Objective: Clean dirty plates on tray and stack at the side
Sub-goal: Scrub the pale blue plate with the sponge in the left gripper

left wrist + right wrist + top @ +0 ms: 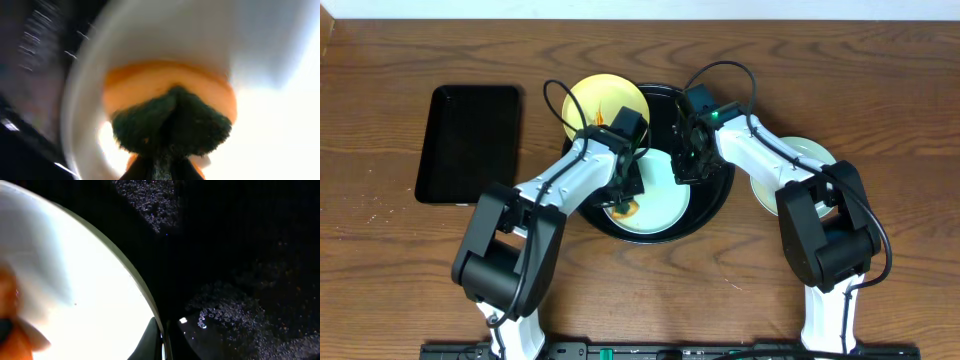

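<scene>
A light blue plate (665, 212) with an orange sponge on it lies in the round black tray (722, 192). My left gripper (625, 192) is shut on the dark green scrubbing side of the sponge that presses on the plate (165, 30). My right gripper (685, 172) is shut on that plate's far right rim; in the right wrist view its fingers (160, 340) sit either side of the plate (75, 295) edge, over the tray (240, 255). A pale yellow plate (600, 100) rests at the tray's back left. Another light plate (810, 155) lies on the table to the right.
A smaller rectangular black tray (468, 143) lies on the wooden table at the left. Both arms cross over the round tray, with cables looping above them.
</scene>
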Tool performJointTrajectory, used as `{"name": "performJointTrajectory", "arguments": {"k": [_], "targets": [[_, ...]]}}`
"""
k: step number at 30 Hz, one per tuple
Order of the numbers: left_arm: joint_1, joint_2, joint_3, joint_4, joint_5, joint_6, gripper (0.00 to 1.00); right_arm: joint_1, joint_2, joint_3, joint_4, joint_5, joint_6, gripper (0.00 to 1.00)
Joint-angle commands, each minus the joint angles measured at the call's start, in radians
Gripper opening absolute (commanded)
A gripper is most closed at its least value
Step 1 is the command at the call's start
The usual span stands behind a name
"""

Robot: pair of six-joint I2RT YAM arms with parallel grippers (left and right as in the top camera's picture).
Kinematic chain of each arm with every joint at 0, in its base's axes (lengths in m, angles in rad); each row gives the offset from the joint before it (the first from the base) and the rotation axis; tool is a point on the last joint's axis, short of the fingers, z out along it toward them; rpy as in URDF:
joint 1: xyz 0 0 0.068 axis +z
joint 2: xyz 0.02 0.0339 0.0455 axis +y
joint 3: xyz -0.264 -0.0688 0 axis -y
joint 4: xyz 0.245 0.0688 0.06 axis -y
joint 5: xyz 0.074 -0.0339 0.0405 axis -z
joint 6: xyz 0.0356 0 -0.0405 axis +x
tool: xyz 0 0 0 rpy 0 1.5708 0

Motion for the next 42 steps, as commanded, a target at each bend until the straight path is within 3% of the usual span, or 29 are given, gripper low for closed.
{"name": "performJointTrajectory", "arguments": {"k": [1, 9, 13, 18, 21, 26, 34, 39, 42], "targets": [[-0.01, 0.021, -0.016, 0.003, 0.253, 0.014, 0.08, 0.005, 0.04, -0.008, 0.008, 0.021, 0.012, 0.01], [-0.01, 0.021, -0.016, 0.25, 0.22, 0.047, 0.08, 0.005, 0.04, -0.008, 0.007, 0.021, 0.012, 0.01], [-0.01, 0.021, -0.016, 0.327, 0.049, 0.047, 0.08, 0.005, 0.04, -0.008, 0.006, 0.021, 0.012, 0.01], [-0.01, 0.021, -0.02, 0.309, -0.23, 0.047, 0.08, 0.005, 0.04, -0.008, 0.007, 0.021, 0.011, 0.01], [-0.01, 0.021, -0.026, 0.27, -0.312, 0.047, 0.07, 0.005, 0.04, -0.008, 0.006, 0.021, 0.012, 0.01], [-0.01, 0.021, -0.026, 0.14, -0.26, 0.042, 0.07, 0.005, 0.04, -0.008, 0.007, 0.021, 0.012, 0.01], [-0.01, 0.021, -0.026, -0.073, 0.021, 0.044, 0.08, 0.005, 0.04, -0.008, 0.007, 0.021, 0.012, 0.01], [-0.013, 0.021, -0.026, -0.046, 0.246, 0.13, 0.08, 0.005, 0.04, -0.008, 0.006, 0.019, 0.011, 0.01], [-0.01, 0.021, -0.026, 0.004, 0.257, 0.142, 0.08, 0.005, 0.04, -0.008, 0.002, -0.008, 0.011, 0.01]]}}
